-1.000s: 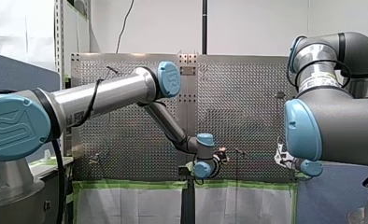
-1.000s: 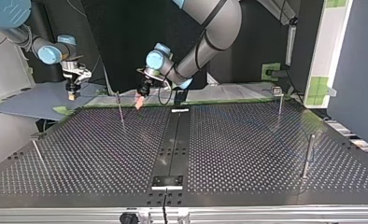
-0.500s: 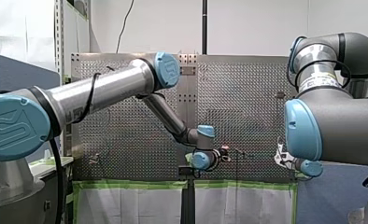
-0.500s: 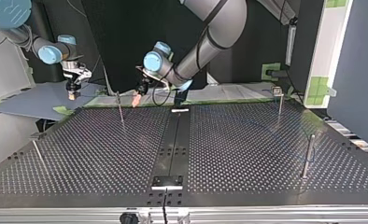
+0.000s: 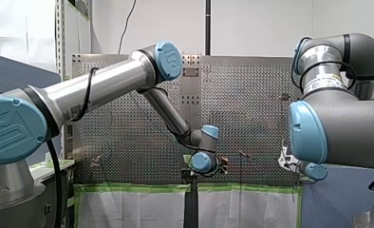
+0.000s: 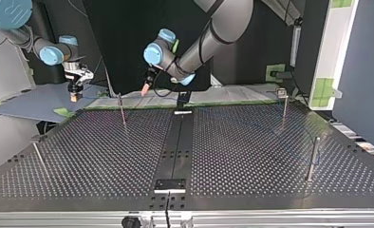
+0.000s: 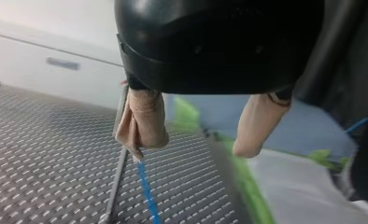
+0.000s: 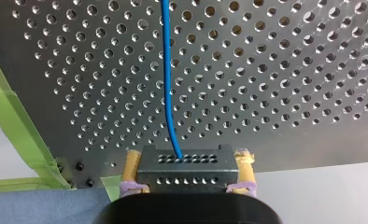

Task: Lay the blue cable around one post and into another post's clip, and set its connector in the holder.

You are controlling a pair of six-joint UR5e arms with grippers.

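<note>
My right gripper [image 8: 187, 156], its yellow pads clamped on the black connector [image 8: 184, 172], holds it at the green-taped edge of the perforated table [image 8: 289, 70]. The blue cable [image 8: 167, 84] runs from the connector out over the holes. My left gripper [image 7: 191, 149] hangs with beige fingers spread, nothing between them, above a thin metal post [image 7: 118, 177]. The cable passes just beside that post.

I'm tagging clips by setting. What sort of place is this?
Probably a robotics lab cell: a perforated table with metal posts, green tape at its edge, and a blue cable running from a connector.
</note>
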